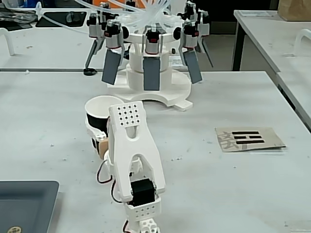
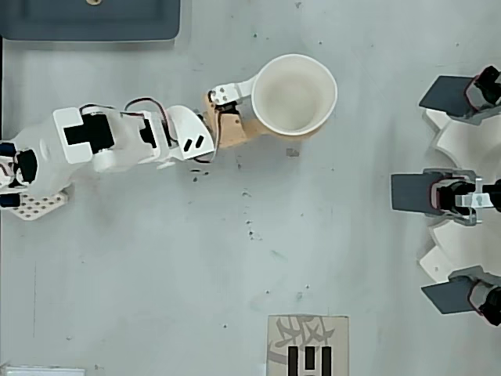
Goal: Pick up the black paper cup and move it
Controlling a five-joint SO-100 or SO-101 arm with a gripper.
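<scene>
Fixed view: black paper cup [image 1: 99, 112] upright on table [image 1: 233, 184], arm hiding the tool.
Overhead view: tool [image 2: 270, 113] pinching the cup's sides. Risk: thin wall buckling or slipping on lift.

In the overhead view, the cup [image 2: 294, 94] stands on the table [image 2: 156, 258], right of the arm [image 2: 133, 139]. A tray [image 2: 90, 19] lies above-left, a card [image 2: 307, 345] below, and a fixture [image 2: 462, 196] at the right edge.
</scene>
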